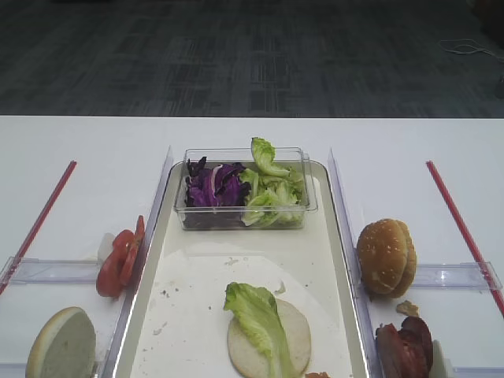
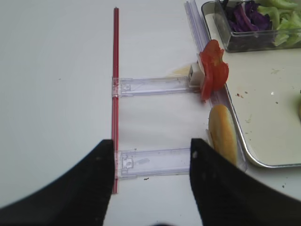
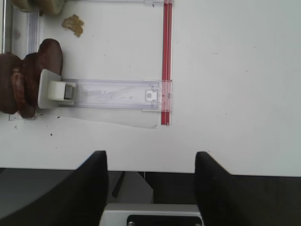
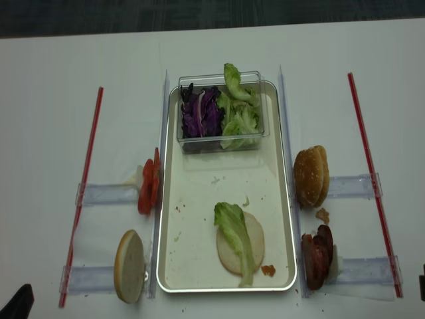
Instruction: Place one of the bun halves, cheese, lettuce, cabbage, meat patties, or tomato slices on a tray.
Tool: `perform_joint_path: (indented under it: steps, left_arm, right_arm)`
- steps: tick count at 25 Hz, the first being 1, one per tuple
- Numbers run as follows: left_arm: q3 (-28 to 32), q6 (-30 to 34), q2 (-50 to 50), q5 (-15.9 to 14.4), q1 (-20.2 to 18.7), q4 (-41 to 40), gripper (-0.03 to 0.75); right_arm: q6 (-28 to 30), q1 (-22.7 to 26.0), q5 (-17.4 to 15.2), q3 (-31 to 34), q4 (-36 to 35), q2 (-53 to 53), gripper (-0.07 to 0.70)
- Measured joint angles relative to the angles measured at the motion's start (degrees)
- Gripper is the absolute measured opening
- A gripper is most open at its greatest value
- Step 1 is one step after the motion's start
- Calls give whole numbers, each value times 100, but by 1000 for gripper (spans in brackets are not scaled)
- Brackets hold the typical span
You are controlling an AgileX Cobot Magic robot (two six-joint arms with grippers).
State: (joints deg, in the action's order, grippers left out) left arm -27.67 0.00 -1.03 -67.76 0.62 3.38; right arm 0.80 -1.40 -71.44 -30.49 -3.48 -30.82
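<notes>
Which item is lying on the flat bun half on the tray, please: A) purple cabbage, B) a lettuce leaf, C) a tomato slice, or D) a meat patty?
B: a ruffled green lettuce leaf lies across the pale bun half on the tray.

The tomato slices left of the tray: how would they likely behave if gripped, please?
The tomato slices look thin and glossy, so probably slippery and easily crushed. They stand on edge against a small white block, so a push would likely topple them.
</notes>
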Motion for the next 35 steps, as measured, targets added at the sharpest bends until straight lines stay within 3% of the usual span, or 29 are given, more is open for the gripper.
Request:
perform_joint_path:
  steps: [5, 16, 30, 35]
  left_arm:
    - [0, 0, 0, 0, 0, 0, 349]
    - [0, 0, 0, 0, 0, 0, 349]
    - [0, 0, 0, 0, 0, 0, 349]
    - [0, 0, 0, 0, 0, 0, 349]
  right_arm:
    - [0, 0, 90, 121, 13, 418, 430]
    - [90, 0, 605, 366, 17, 646, 428]
    - [136, 0, 626, 366, 6, 658, 428]
    - [136, 0, 626, 366, -2, 1102, 428]
